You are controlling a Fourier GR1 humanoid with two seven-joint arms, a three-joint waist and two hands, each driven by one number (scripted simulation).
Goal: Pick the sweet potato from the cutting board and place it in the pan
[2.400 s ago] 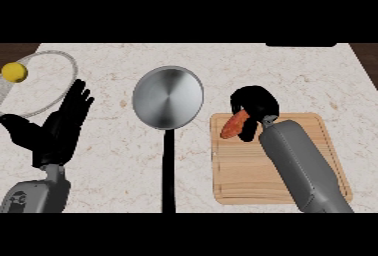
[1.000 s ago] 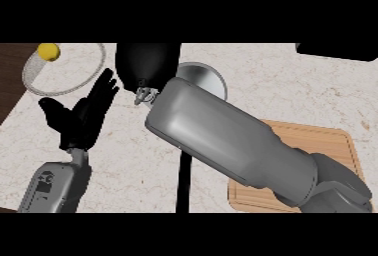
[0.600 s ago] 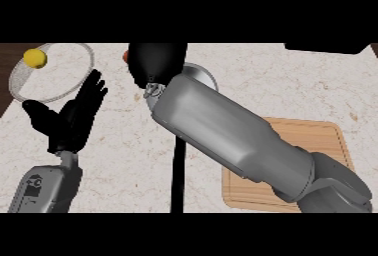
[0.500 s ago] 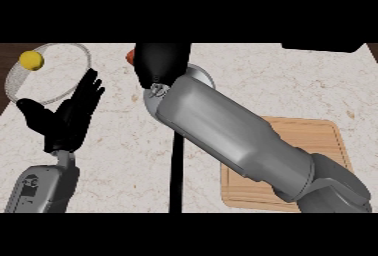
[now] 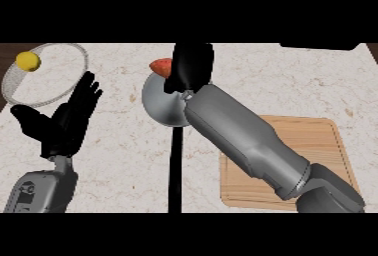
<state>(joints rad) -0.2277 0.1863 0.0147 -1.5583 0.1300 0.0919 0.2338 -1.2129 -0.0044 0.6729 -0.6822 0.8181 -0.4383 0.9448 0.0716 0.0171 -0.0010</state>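
My right hand (image 5: 189,64) is curled round the orange-red sweet potato (image 5: 160,65), whose end shows at the hand's left side. It hangs over the far rim of the grey pan (image 5: 159,100), whose black handle (image 5: 176,170) runs toward me. My right forearm crosses over the pan's right part and hides it. The wooden cutting board (image 5: 325,145) lies at the right with nothing on its visible part. My left hand (image 5: 63,122) rests open at the left, fingers up.
A round wire-rimmed plate (image 5: 70,50) sits at the far left corner with a yellow lemon (image 5: 28,60) on it. A dark object (image 5: 321,46) shows at the top right.
The right hand has carried the sweet potato off the cutting board and leftward over the pan. The hand has moved, so more of the potato's end shows now. The left hand stays open.
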